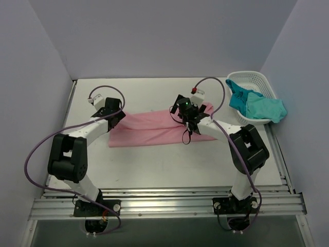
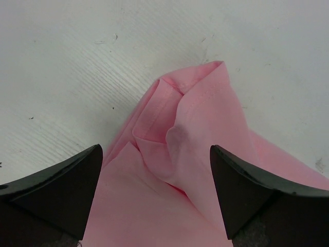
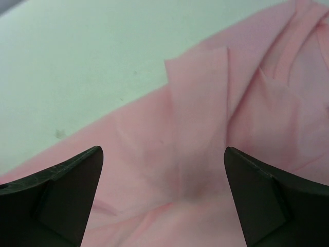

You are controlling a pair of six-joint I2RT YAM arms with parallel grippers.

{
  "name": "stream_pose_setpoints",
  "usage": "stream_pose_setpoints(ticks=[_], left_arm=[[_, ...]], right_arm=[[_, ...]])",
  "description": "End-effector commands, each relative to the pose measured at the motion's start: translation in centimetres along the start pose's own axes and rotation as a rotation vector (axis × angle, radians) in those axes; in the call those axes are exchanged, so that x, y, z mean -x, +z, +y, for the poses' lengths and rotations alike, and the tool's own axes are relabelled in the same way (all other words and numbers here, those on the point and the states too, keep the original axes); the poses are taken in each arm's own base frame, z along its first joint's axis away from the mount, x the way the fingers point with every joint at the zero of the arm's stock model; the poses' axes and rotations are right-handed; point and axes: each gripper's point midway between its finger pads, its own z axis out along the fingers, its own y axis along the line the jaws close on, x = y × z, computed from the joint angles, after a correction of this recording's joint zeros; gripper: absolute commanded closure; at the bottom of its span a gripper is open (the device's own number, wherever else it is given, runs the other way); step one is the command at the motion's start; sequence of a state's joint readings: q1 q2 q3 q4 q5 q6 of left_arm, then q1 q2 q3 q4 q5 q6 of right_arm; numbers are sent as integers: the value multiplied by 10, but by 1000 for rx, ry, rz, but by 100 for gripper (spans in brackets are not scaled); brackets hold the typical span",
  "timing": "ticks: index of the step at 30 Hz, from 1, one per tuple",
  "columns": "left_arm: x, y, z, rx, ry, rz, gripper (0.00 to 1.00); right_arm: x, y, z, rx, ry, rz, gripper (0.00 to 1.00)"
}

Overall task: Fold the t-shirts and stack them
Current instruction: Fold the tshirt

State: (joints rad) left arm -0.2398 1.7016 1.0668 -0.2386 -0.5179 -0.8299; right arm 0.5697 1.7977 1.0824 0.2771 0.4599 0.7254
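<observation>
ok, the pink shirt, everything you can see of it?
The pink t-shirt is plain, thin, soft fabric, lying flat on the table as a long folded band. Its left end is bunched into ridges, its right end creased. The left end effector and right end effector, both open, sit over its ends, gripping nothing.

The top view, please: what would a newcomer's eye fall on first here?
The pink t-shirt lies as a long folded band in the middle, with the left gripper and right gripper open near its two ends. At the far right, teal t-shirts spill over a white basket.
</observation>
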Motion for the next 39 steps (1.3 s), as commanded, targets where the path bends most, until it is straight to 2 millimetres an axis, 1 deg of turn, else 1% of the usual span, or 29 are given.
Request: stream_pose_setpoints(ticks=[1,2,3,6,7,9,11,14,17,19,20,29,32,37,39], left_arm=[[24,-20,-1,-28,-26,-61,6],[23,-20,1,-27,-19,-62,7],[23,-22,2,-30,-16,-65,7],[27,-27,4,-39,-8,-78,8],[30,-29,4,-45,-8,-84,8],[29,-30,6,-45,5,-87,9],[31,-31,5,-55,2,-94,9],[29,-30,4,-65,6,-87,10],[26,-27,2,-72,3,-81,11],[24,-25,0,-74,4,-77,12],[22,-23,1,-72,7,-72,12],[17,-20,4,-64,18,-67,14],[18,-21,5,-64,21,-70,14],[19,-21,5,-66,20,-74,14],[18,-21,5,-64,21,-74,14]], right_arm=[[58,-10,23,6,7,-111,0],[71,-10,32,13,15,-133,0],[72,-3,29,-8,-3,-128,0],[82,8,32,-15,0,-130,0],[85,13,26,-28,3,-128,0],[87,19,22,-34,9,-124,0],[91,25,13,-48,18,-122,0],[86,34,1,-66,22,-102,0],[75,40,-9,-75,22,-82,0],[69,44,-10,-68,23,-75,0],[60,47,-14,-76,15,-60,0],[28,68,-18,-64,18,-3,5],[21,72,-19,-66,18,4,5],[17,76,-19,-62,23,10,5],[14,78,-19,-58,23,17,7]])
